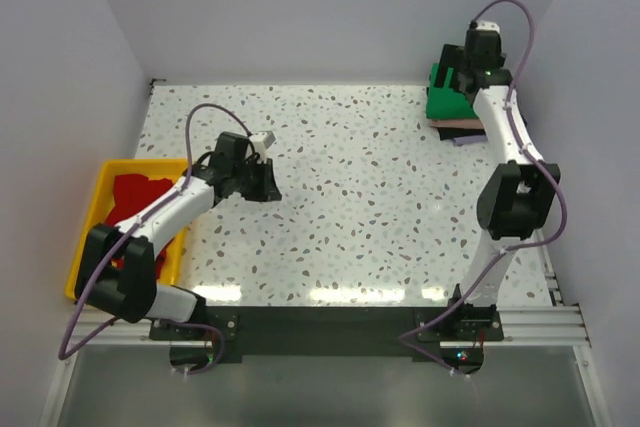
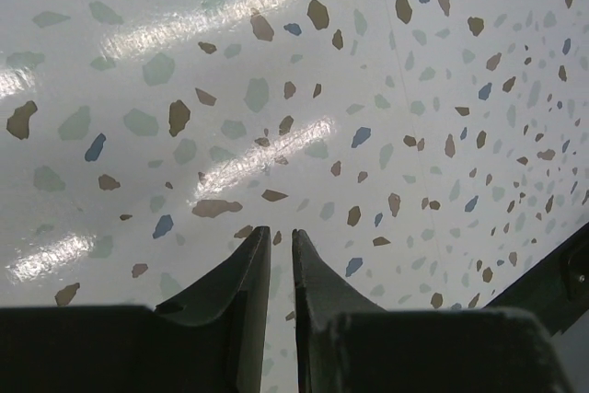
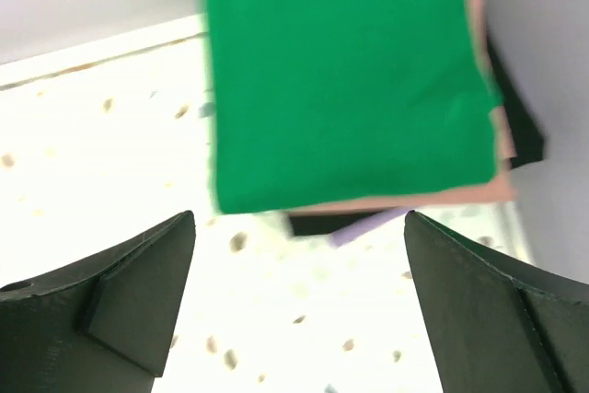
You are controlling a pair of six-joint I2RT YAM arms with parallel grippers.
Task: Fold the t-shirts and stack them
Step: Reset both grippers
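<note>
Sitting on top of the stack in the far right corner of the table is the bright green t-shirt (image 3: 345, 80), folded into a neat square. The salmon pink t-shirt (image 3: 442, 198) is right under it, peeking out along the near and right edges. Below those there's a black cloth (image 3: 520, 135) and a lavender bit (image 3: 354, 230), can't tell what either one is.

The right gripper (image 3: 299, 218) hangs over the near edge of that stack with its jaws spread wide and nothing in them.

The red t-shirt (image 1: 135, 192) is way over on the left, crumpled in the yellow tray (image 1: 85, 237), partly hidden by the left arm.

The left gripper (image 2: 281, 232) hovers over bare speckled table (image 1: 350, 177), well apart from both piles. Its fingers are drawn close with just a slim gap, grasping nothing.
</note>
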